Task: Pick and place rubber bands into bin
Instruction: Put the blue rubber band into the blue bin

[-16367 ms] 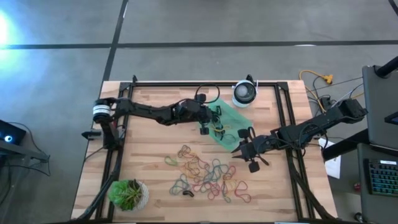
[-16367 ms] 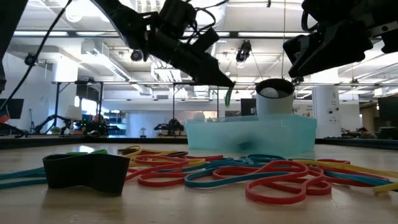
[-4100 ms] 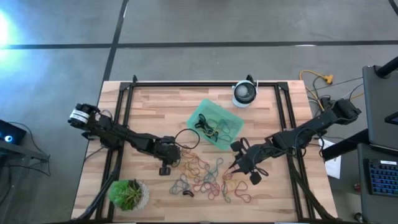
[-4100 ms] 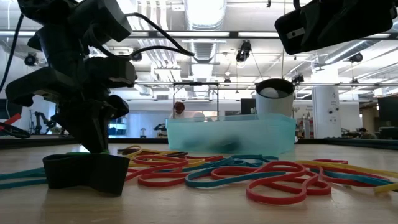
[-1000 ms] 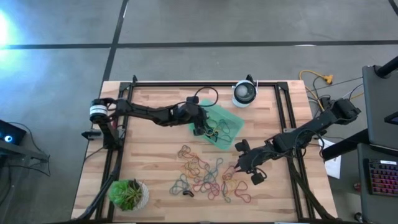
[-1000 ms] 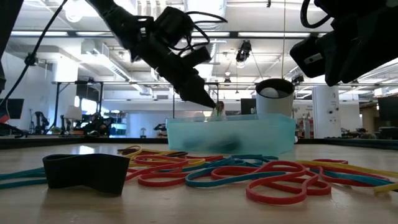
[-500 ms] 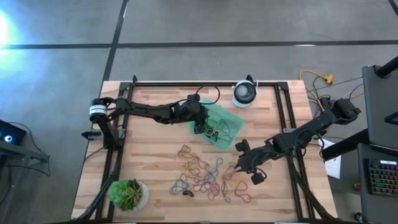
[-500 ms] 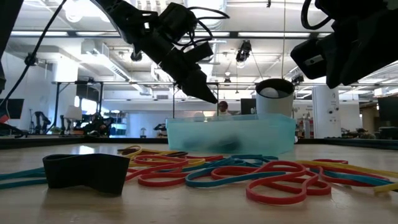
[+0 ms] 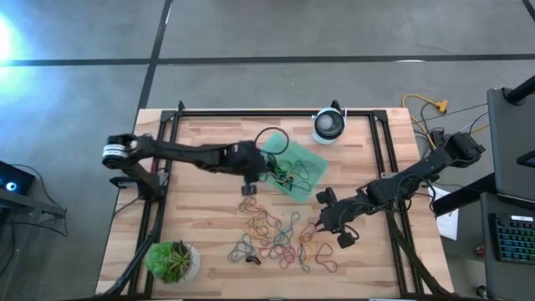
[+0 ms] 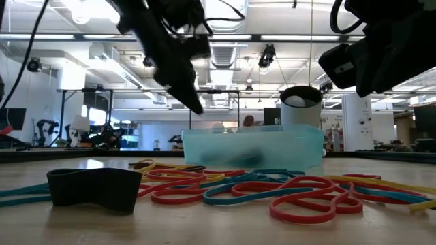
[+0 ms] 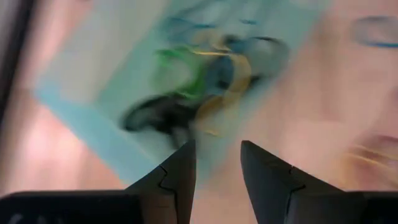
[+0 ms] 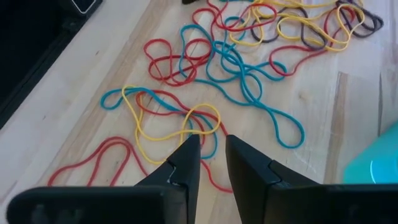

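the left gripper hangs empty, fingers apart, beside the bin. the right gripper – slightly parted, holding nothing – hovers over the rubber bands on the desk (drop straight, pinch one strand).

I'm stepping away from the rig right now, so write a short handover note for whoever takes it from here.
Left gripper: open, empty, above the near-left edge of the shallow mint-green translucent plastic bin.
Right gripper: fingers slightly apart, nothing between them, above the right end of the loose pile.
Thin elastic rubber bands: some lie tangled in the bin; most, red, yellow and blue loops, remain spread on the wooden table in front of the bin. A wide black band lies at the pile's near edge.
Done: a first batch is in the bin.
Left: move the rest of the pile into the bin.
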